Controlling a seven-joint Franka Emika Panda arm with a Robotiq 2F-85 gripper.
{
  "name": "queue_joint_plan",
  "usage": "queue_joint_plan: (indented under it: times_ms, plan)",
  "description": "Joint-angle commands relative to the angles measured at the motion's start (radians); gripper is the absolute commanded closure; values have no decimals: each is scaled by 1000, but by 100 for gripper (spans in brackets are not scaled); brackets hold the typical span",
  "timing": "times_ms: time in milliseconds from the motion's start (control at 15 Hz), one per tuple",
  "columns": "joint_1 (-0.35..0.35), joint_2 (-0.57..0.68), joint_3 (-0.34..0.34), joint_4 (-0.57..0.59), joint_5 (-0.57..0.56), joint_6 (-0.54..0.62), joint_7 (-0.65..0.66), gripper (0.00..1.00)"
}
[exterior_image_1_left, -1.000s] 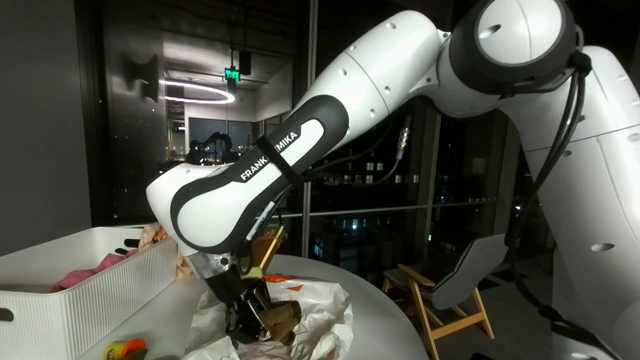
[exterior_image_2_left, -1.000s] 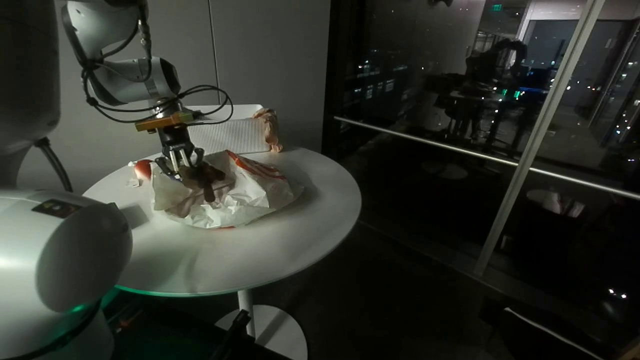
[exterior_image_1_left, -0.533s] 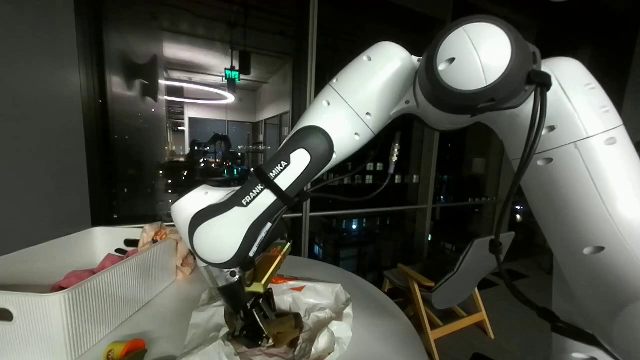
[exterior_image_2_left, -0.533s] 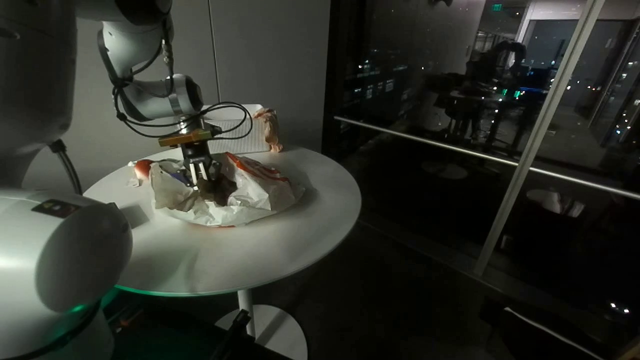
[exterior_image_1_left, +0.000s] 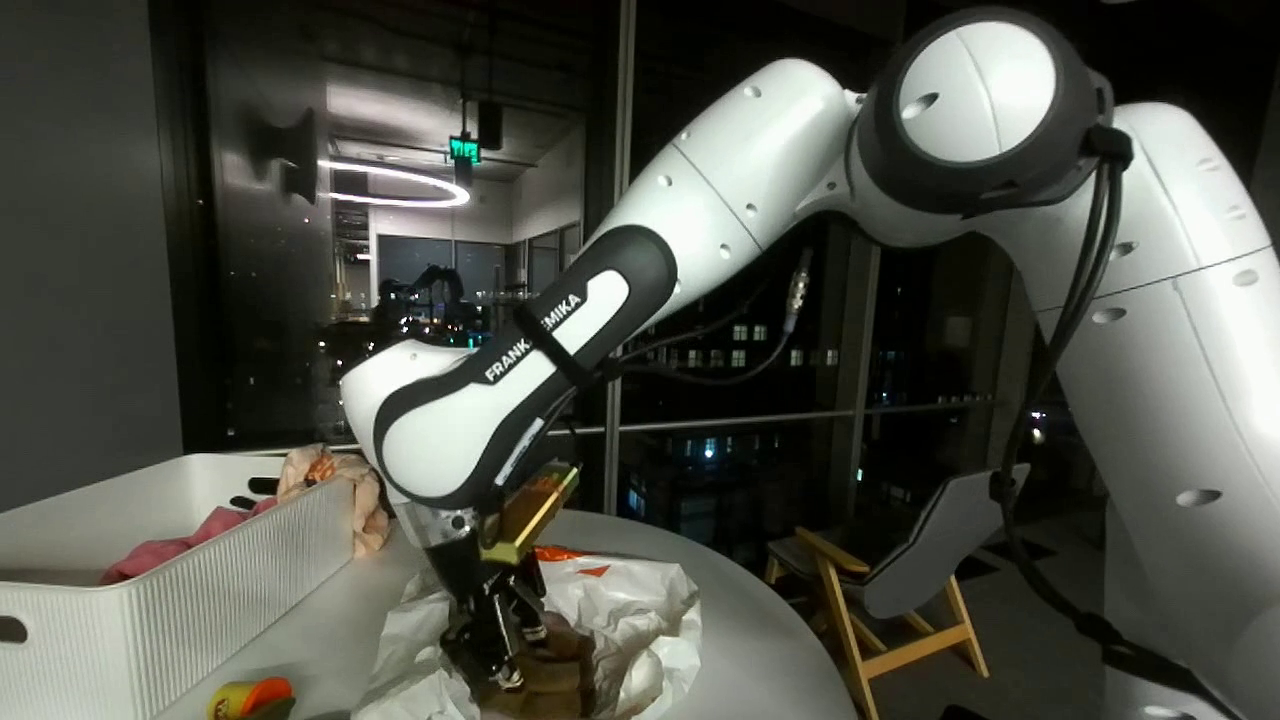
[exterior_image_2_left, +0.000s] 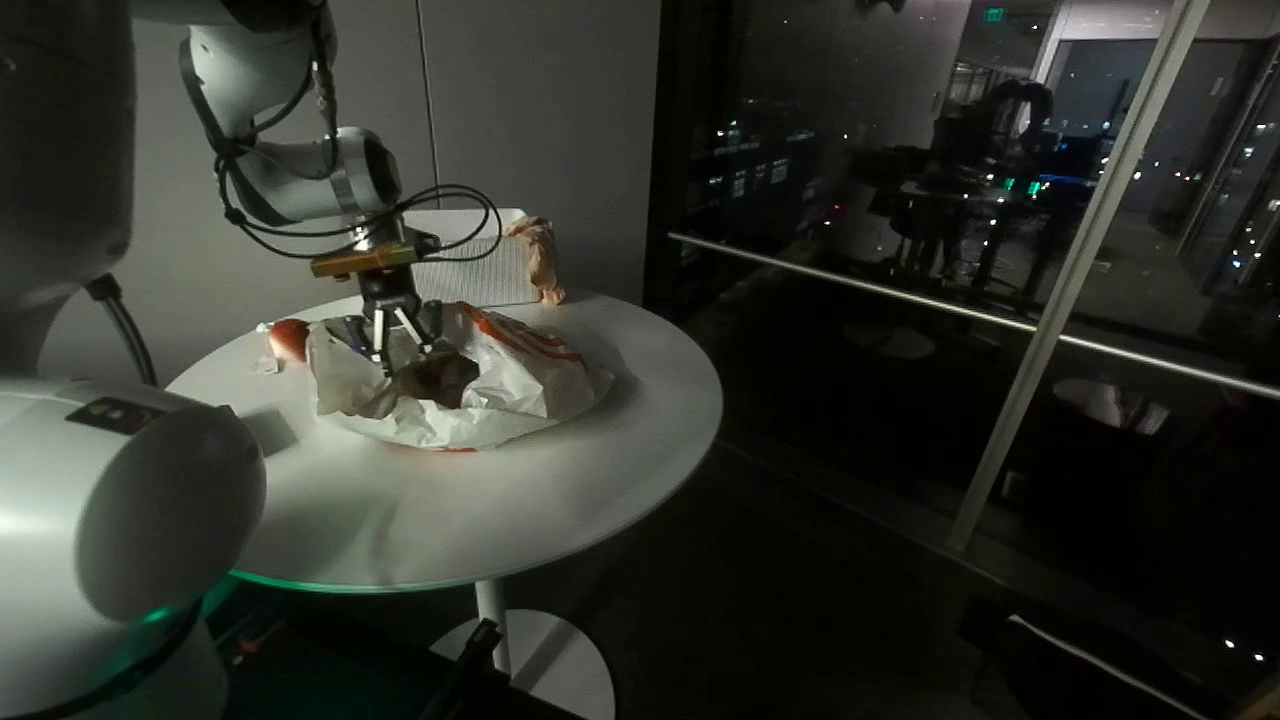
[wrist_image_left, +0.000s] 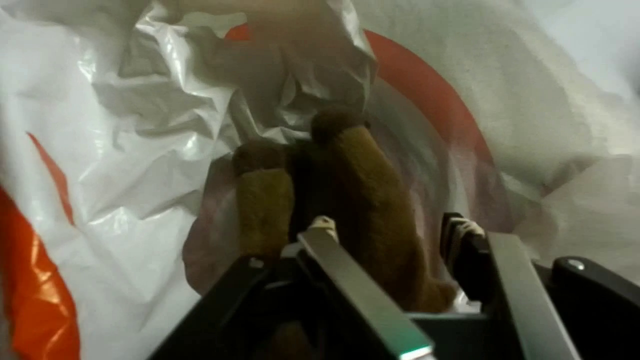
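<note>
A brown plush toy (exterior_image_1_left: 560, 672) with darker brown ends lies among the folds of a crumpled white plastic bag (exterior_image_1_left: 645, 610) with orange-red print. The toy (exterior_image_2_left: 440, 380) and bag (exterior_image_2_left: 530, 375) also show in an exterior view. My gripper (exterior_image_1_left: 524, 656) points down over the bag with its fingers spread; the gap shows in an exterior view (exterior_image_2_left: 408, 358) too. In the wrist view, the gripper (wrist_image_left: 392, 225) is open, with part of the toy (wrist_image_left: 372, 175) below and between the fingers. The right finger is apart from it; I cannot tell whether the left finger touches it.
A white ribbed bin (exterior_image_1_left: 240, 585) with pink cloth (exterior_image_1_left: 190, 542) inside stands beside the bag. A peach-coloured crumpled bag (exterior_image_1_left: 335, 495) hangs over its rim. A yellow and orange tub (exterior_image_1_left: 248, 698) sits on the round table (exterior_image_1_left: 750, 610). A chair (exterior_image_1_left: 930, 550) stands beyond.
The gripper held the brown toy above the bag, then moved down and across with it. Its fingers have since opened, the toy lies in the bag's folds, and the arm has risen slightly.
</note>
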Motion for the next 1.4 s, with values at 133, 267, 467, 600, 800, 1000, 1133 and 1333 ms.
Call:
queue_joint_plan:
  times_ms: [133, 267, 467, 600, 800, 1000, 1133, 1333]
  plan:
    - [-8, -241, 48, -13, 154, -209, -93, 0]
    - [0, -299, 77, -18, 190, -189, -169, 0]
    - [40, -315, 128, -19, 167, -102, -214, 0]
    - [75, -284, 159, -13, 102, -11, -165, 0]
    - [120, -202, 187, 10, 25, 93, -190, 0]
    - [161, -123, 182, 26, -99, 161, -199, 0]
    - [176, -65, 168, 51, -185, 192, -231, 0]
    - [179, 4, 143, 95, -292, 210, -319, 0]
